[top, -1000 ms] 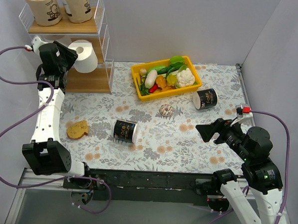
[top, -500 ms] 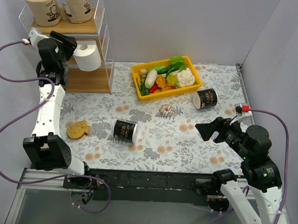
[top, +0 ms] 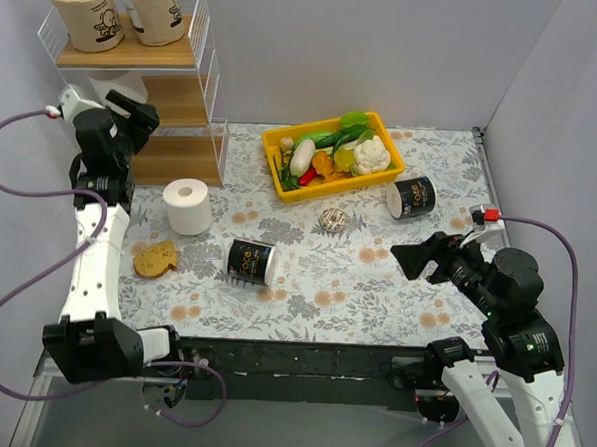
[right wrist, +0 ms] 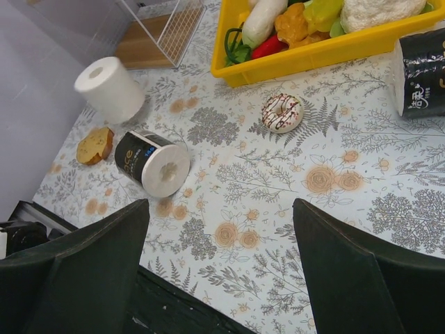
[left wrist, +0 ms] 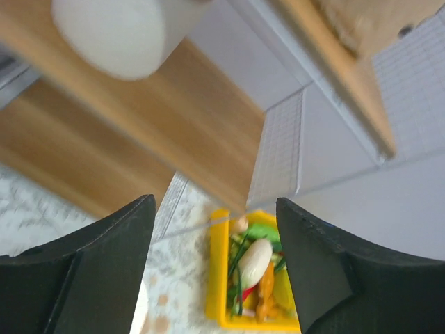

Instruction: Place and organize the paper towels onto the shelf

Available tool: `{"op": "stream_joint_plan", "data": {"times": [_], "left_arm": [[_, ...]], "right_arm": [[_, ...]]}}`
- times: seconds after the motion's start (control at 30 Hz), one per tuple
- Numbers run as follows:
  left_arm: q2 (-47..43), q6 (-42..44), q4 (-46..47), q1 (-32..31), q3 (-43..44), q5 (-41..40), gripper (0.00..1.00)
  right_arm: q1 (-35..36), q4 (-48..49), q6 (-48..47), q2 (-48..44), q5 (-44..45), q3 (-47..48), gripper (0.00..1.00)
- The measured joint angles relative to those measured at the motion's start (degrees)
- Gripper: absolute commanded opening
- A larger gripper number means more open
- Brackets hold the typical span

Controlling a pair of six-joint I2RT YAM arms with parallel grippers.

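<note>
The wire shelf (top: pixel 202 53) stands at the back left. Two tan printed rolls (top: pixel 87 12) stand on its top board. A white roll (top: pixel 114 78) sits on the middle board, mostly hidden; it also shows in the left wrist view (left wrist: pixel 111 35). A second white roll (top: pixel 189 206) stands upright on the table in front of the shelf. One black roll (top: pixel 251 261) lies on its side mid-table; another black roll (top: pixel 413 196) lies beside the yellow bin. My left gripper (top: pixel 142 113) is open and empty beside the shelf's middle tier. My right gripper (top: pixel 407 257) is open and empty over the right of the table.
A yellow bin (top: pixel 283 143) of vegetables sits at the back centre. A small iced donut (top: pixel 332 220) lies in front of it. A bread slice (top: pixel 154 259) lies near the left arm. The table's right side has grey walls.
The white roll that was at my left gripper by the shelf now stands on the table in front of the shelf. The left gripper has shifted slightly. The right arm has barely moved.
</note>
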Motion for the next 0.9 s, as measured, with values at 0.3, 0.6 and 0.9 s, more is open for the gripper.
{"op": "stream_joint_plan", "data": {"times": [0.3, 0.6, 0.9], "left_arm": [[-18.8, -4.8, -10.3, 0.0, -20.7, 0.6, 0.75], [-20.2, -9.0, -22.4, 0.0, -26.6, -4.9, 0.77], [-23.6, -15.3, -30.0, 0.0, -26.2, -11.4, 0.77]], "right_arm": [[0.0, -0.4, 0.4, -0.5, -0.1, 0.0, 0.91], [0.0, -0.6, 0.8, -1.2, -0.9, 0.0, 0.91], [0.0, -1.4, 0.8, -1.0, -3.9, 0.0, 0.84]]}}
